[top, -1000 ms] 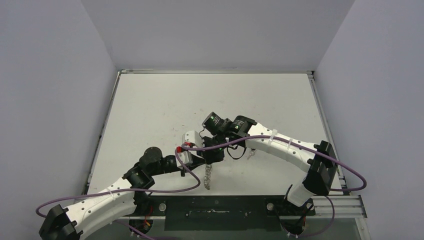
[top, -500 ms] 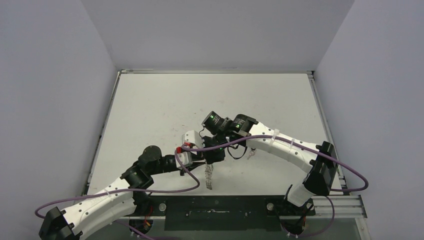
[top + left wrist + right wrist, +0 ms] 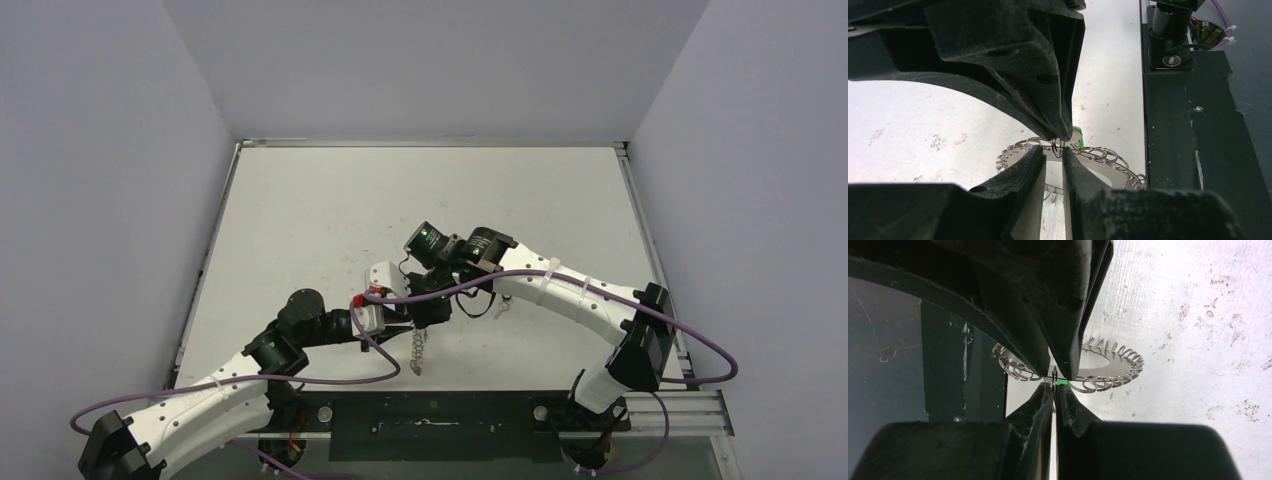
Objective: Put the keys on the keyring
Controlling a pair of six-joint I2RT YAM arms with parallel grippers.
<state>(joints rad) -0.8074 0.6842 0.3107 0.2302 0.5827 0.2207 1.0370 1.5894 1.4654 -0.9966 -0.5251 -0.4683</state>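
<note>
The keyring (image 3: pixel 416 352) hangs edge-on just above the table near its front edge. In the left wrist view it is a flat silvery ring fringed with wire loops (image 3: pixel 1108 159). My left gripper (image 3: pixel 1054 150) is slightly open at its rim, with a small dark wire loop between the tips. My right gripper (image 3: pixel 1054 385) is shut on the same loop, seen edge-on as a thin strip with the green tag (image 3: pixel 1062 382) beside it. It meets the left gripper tip to tip at the keyring (image 3: pixel 1118 367). The green tag also shows in the left wrist view (image 3: pixel 1077 132). The black tag is hidden.
The black base plate (image 3: pixel 430 425) runs along the near table edge just below the hanging ring; it also shows in the left wrist view (image 3: pixel 1188 125). Purple cables (image 3: pixel 330 378) loop round both arms. Grey walls stand on three sides.
The hanging keyring has swung slightly and sits a little higher. Both grippers stay together at the same spot; the left arm has shifted slightly.
</note>
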